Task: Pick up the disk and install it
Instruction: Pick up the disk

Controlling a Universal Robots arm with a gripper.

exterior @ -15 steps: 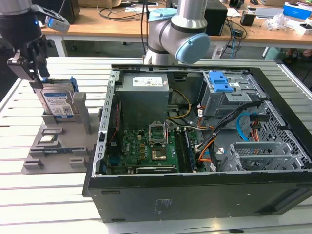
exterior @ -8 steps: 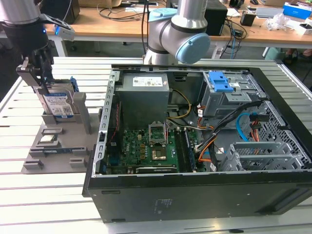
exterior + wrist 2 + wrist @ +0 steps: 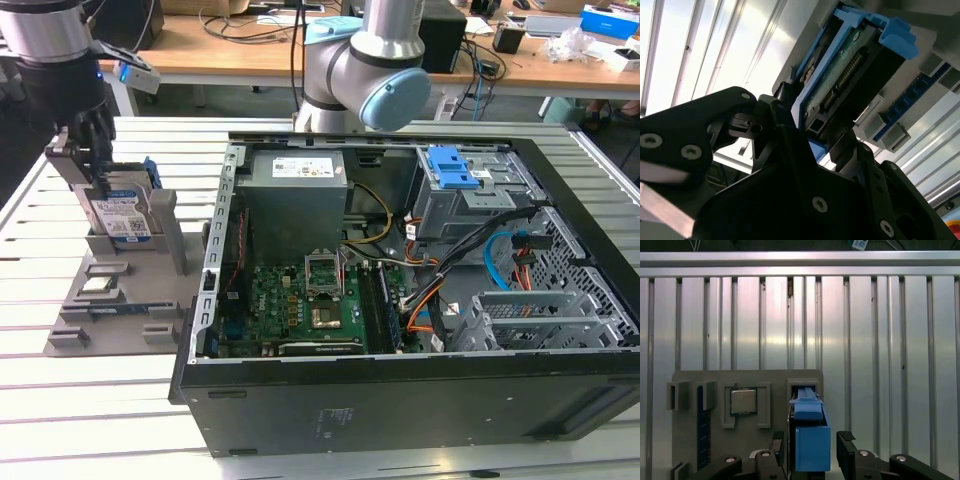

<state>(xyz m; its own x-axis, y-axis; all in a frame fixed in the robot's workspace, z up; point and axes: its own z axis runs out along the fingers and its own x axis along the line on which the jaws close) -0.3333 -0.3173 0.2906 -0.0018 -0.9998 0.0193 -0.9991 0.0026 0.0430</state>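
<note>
Item: the disk [image 3: 122,212], in blue carrier. It stood upright on edge in the grey holder [image 3: 165,240], near the bench [image 3: 60,400] edge at the exterior view's left, beside the open computer case [image 3: 400,400].
Gripper [image 3: 92,158]: directly above, released. Jaws straddled the disk's thin upper edge, a gap visible in the first wrist view.

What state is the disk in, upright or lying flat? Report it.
Upright. The disk stands on edge in the grey holder at the exterior view's left, label showing, with the gripper at its top edge.
</note>
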